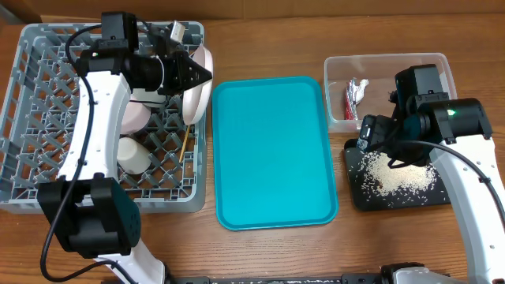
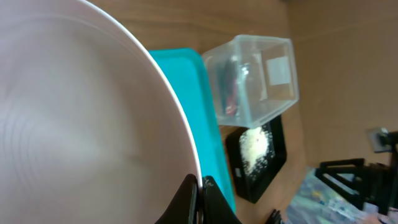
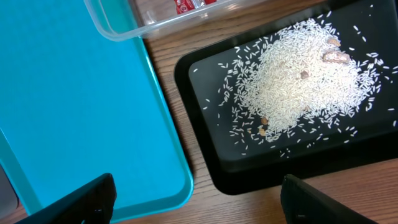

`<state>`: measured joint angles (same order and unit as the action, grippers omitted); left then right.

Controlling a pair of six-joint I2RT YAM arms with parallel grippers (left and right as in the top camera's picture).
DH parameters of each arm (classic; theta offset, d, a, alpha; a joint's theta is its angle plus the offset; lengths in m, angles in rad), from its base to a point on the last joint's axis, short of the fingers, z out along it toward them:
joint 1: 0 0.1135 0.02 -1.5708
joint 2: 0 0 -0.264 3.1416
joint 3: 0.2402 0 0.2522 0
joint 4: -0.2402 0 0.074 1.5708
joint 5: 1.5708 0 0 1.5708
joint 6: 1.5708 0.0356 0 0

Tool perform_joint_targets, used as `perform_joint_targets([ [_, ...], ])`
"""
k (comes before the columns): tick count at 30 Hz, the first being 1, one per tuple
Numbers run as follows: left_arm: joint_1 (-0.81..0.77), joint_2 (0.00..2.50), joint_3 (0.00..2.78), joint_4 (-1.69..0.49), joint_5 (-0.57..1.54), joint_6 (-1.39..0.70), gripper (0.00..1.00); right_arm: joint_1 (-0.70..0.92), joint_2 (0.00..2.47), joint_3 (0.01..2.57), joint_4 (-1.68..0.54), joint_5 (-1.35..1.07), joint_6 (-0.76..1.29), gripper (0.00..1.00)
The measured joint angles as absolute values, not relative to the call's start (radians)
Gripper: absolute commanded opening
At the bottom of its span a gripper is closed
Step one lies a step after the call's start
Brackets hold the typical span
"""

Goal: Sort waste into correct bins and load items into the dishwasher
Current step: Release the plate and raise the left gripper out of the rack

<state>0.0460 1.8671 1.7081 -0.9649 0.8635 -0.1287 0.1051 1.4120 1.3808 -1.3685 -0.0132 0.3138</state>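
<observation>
Plate (image 1: 196, 101) stands on edge at the rack's (image 1: 31, 118) right side, rim pinched in the closed left gripper (image 2: 200, 185); probably slick and breakable, best held by that rim. Right gripper (image 3: 196, 196) hangs wide open, empty, near the rice (image 3: 305, 74).

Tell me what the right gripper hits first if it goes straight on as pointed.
Most likely the shallow black rectangular tray, near its rim, beside the heap of loose white rice grains. The right gripper is open above it; depth is unclear.
</observation>
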Motion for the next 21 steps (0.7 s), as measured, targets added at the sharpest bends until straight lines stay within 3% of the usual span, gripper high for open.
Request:
perform_joint_targets([
  [2, 0.047, 1.868, 1.708, -0.983, 0.832, -0.129, 0.08, 0.105, 1.412, 1.381, -1.370, -0.011, 0.314, 0.86],
  [4, 0.049, 1.868, 1.708, -1.008, 0.806, -0.123, 0.60, 0.105, 1.412, 1.381, -1.371, -0.011, 0.314, 0.86],
  [6, 0.049, 1.868, 1.708, -1.026, 0.786, -0.126, 0.77, 0.105, 1.412, 1.381, -1.370, -0.010, 0.314, 0.86],
  [14, 0.081, 1.868, 1.708, -1.033, 0.729, -0.128, 0.99, 0.105, 1.412, 1.381, -1.366, -0.011, 0.314, 0.88],
  [21, 0.087, 1.809, 1.708, -1.055, 0.491, -0.136, 1.00, 0.105, 1.412, 1.381, -1.269, -0.011, 0.315, 1.00],
])
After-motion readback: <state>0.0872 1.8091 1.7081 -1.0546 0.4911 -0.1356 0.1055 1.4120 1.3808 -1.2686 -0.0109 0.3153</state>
